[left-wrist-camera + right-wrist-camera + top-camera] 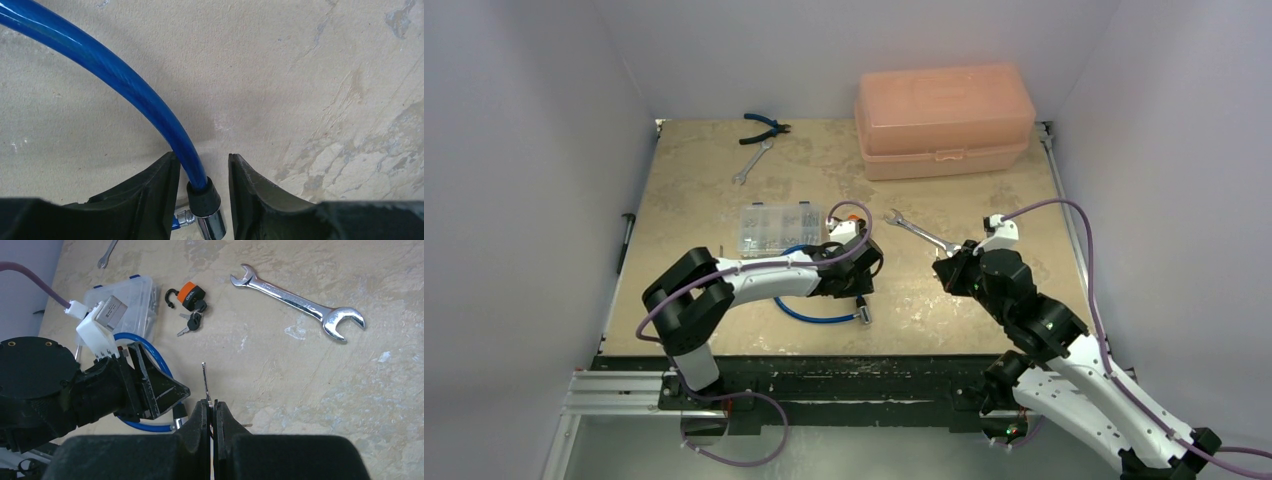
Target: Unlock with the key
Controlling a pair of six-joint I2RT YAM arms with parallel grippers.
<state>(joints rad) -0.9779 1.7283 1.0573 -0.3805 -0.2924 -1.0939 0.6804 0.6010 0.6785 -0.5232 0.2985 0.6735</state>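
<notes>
From above and behind the arm bases, we look down on the whole table [714, 190]. At the left wrist we sit very close, facing straight down onto the blue cable [125, 85]. At the right wrist we look from farther back, forward across the wrench [295, 300] and the same cable, both also visible from above.

Thin metal blade [205, 382] — head hidden inside right hand [212, 409]; blue cable [125, 85] end cut by bottom edge.

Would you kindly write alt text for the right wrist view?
The right gripper pinches a thin metal blade pointing toward an orange padlock with black-headed keys. A wrench lies at upper right; the left arm and a blue cable sit at frame left.
</notes>
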